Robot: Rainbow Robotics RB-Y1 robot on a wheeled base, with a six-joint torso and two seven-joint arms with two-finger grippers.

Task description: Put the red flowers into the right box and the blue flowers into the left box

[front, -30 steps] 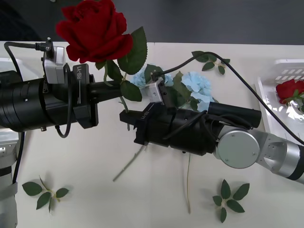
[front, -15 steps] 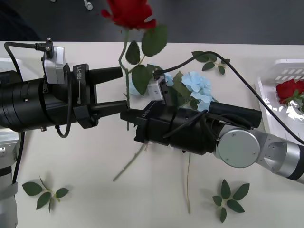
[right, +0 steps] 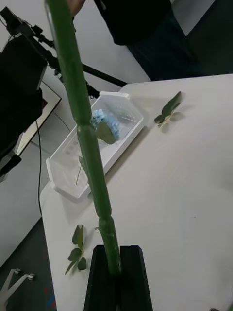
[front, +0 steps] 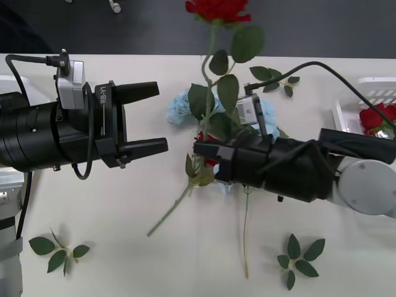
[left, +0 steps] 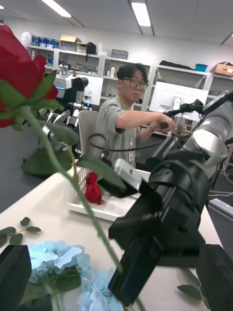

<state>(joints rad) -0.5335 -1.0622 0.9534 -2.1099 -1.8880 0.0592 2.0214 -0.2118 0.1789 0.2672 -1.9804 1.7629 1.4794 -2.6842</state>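
The rose's (front: 216,8) bloom, above the right gripper (front: 199,150), is cut by the top edge. Behind that gripper, blue flowers (front: 183,106) are partly hidden by leaves. The right box (front: 365,86) runs off the edge; part of another rose lies behind the arm.

The left hand (front: 158,117) is left of centre above the bench (front: 111,210), its fingers apart. The right hand (front: 201,151), at centre, grips a rose (front: 216,9) upright by the stem. The hydrangeas (front: 182,108) lie behind it. The right box (front: 356,124) is at the right edge.
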